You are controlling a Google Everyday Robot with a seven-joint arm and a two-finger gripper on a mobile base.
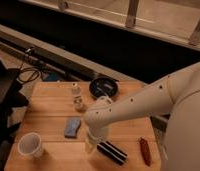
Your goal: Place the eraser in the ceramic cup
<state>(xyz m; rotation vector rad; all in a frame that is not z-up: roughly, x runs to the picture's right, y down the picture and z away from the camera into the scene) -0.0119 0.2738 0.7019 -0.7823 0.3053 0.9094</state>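
Low over the front of the wooden table (48,107) hangs my gripper (92,143), at the end of my white arm (143,102), which reaches in from the right of the view. How wide the gripper stands I cannot tell from here. The eraser (112,152), a black block with white stripes, lies flat on the table just to the right of the gripper, angled toward the front right corner; whether the two touch I cannot tell. The ceramic cup (31,145) stands upright near the front left corner, well apart from the eraser. Between cup and gripper lies a blue-grey spongy pad (72,127). A slim red-brown object (144,150) lies near the right edge, beyond the eraser. Toward the back of the table sit a black round bowl (103,87) and, just to its left, two small white bottles (76,95). Dark cables (28,70) lie on the floor behind the table's left side.
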